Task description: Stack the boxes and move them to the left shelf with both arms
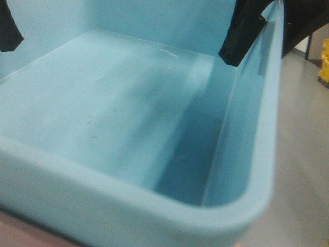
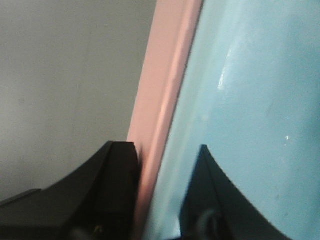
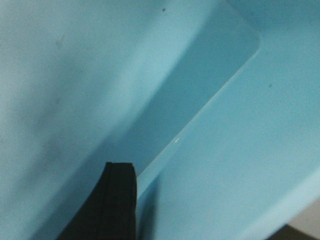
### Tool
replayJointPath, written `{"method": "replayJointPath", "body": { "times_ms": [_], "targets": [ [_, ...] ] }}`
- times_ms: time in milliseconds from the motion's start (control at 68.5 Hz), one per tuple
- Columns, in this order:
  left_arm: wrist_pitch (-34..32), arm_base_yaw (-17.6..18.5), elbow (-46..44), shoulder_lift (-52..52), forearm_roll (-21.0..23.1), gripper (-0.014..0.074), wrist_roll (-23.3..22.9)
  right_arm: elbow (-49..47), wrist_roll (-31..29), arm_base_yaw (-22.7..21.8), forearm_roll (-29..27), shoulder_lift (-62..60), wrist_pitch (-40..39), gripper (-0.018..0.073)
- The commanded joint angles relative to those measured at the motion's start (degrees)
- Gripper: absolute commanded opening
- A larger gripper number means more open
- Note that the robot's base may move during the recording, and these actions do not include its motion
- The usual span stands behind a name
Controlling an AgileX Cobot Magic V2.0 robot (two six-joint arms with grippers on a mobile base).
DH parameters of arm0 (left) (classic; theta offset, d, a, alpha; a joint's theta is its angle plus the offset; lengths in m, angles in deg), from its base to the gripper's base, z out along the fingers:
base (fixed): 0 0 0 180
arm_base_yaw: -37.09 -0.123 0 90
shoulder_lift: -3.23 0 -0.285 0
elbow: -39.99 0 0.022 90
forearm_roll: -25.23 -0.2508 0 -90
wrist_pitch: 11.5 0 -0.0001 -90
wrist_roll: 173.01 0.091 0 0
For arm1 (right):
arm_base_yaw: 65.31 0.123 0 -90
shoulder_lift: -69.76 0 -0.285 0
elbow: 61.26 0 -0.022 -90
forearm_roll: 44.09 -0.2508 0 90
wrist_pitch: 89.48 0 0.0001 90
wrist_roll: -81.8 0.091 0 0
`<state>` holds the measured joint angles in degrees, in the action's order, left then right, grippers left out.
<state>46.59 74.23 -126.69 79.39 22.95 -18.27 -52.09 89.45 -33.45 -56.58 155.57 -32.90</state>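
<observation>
Floor (image 1: 303,154): smooth pale grey, matt; seen to the right of the bin in the front view and, blurred, at the left of the left wrist view. Room beyond: small yellow object (image 1: 324,64) at the far right edge, too cropped to identify.

Light turquoise-blue open-top plastic bin (image 1: 154,206): smooth walls, rounded rim, faint scuffs on its bottom. It fills and blocks nearly the whole front view. It sits nested inside the salmon-pink plastic bin (image 2: 165,85), whose wall runs flush along the outside of the turquoise wall. A sliver of pink also shows beneath the near rim in the front view.

Left gripper (image 2: 162,150): black, flat fingers astride the doubled wall, one against the pink outside, the other against the turquoise inside; clamped on both walls together.

Right gripper (image 1: 247,41): black, hooked over the right-hand wall. One finger (image 3: 120,200) lies inside against the turquoise wall; the other is hidden, so clamped or loose cannot be told.
</observation>
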Motion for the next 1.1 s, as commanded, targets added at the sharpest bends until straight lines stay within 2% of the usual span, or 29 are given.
{"method": "replayJointPath", "body": {
  "times_ms": [0,1080],
  "targets": [
    [-5.68,1.72,-2.38,-2.27,9.81,-0.0003,4.22,-2.27,-4.45,0.19,-1.46,-2.00,-8.45,0.0060],
    [-5.68,1.72,-2.38,-2.15,10.03,-0.0003,4.22,-2.27,-4.45,0.19,-1.42,-2.00,-8.49,0.0060]
  ]
}}
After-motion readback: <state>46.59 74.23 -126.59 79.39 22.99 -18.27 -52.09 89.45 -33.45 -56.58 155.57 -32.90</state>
